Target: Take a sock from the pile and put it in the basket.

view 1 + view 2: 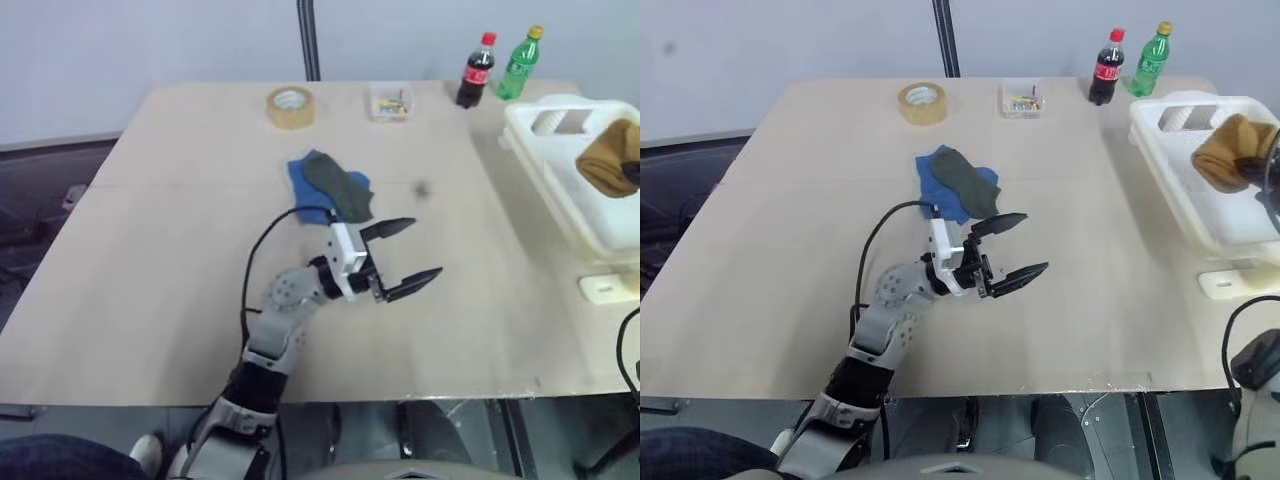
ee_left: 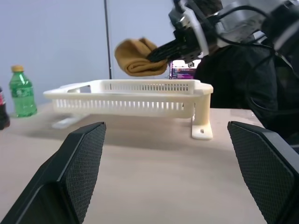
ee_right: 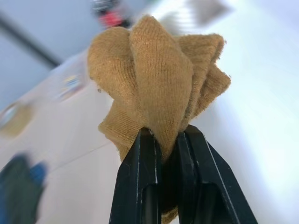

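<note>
My right gripper [image 3: 163, 135] is shut on the mustard-yellow sock [image 3: 159, 88], which bunches up out of its black fingers. In the eye views the sock [image 1: 608, 158] hangs over the white slotted basket [image 1: 553, 190] at the table's right side. The left wrist view shows the sock [image 2: 138, 57] held a little above the basket's rim [image 2: 140, 85]. The pile [image 1: 333, 187], a dark green sock lying on a blue one, sits at the table's middle. My left gripper [image 1: 425, 250] is open and holds nothing, hovering just in front of the pile and pointing towards the basket.
At the table's far edge stand a roll of tape [image 1: 290, 106], a small clear box [image 1: 390, 102], a cola bottle [image 1: 476, 70] and a green bottle [image 1: 519, 62]. A small white piece [image 1: 608, 288] lies by the basket's near corner.
</note>
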`<action>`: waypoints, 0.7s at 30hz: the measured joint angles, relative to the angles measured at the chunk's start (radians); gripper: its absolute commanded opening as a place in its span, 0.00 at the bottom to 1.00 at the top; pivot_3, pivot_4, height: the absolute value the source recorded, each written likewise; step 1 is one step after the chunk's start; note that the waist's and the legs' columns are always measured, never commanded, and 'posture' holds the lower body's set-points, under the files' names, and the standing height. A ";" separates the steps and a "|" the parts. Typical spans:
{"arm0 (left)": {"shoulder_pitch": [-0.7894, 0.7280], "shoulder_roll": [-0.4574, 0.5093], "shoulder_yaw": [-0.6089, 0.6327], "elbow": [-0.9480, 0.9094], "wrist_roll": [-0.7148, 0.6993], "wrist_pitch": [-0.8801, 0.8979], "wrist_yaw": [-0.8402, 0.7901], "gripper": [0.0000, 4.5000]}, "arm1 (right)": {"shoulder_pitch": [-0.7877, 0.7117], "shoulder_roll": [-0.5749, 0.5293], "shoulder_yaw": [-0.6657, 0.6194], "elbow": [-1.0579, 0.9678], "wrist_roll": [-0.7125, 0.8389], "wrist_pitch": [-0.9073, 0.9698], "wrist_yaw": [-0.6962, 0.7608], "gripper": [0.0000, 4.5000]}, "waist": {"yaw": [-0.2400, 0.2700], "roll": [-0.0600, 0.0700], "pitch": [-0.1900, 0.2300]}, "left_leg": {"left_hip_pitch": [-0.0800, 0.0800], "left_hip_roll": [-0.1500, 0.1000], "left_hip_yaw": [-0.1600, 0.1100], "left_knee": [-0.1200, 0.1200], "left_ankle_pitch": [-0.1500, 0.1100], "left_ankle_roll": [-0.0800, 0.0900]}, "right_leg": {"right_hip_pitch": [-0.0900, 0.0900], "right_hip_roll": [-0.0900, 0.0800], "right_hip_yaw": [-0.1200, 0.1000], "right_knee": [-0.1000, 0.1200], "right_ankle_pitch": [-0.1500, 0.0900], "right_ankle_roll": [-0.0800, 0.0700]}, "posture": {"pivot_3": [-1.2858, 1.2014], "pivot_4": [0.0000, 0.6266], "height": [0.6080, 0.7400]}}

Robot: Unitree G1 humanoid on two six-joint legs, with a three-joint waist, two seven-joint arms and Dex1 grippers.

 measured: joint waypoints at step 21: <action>0.000 0.021 -0.001 0.007 0.009 0.018 0.054 1.00 | 0.291 0.101 0.239 -0.390 -0.066 -0.577 0.175 0.71 | -0.002 0.004 0.000 | 0.001 0.001 0.001 0.001 0.000 0.001 | -0.001 0.002 0.003 0.002 0.000 0.000 | 0.52 0.24 0.99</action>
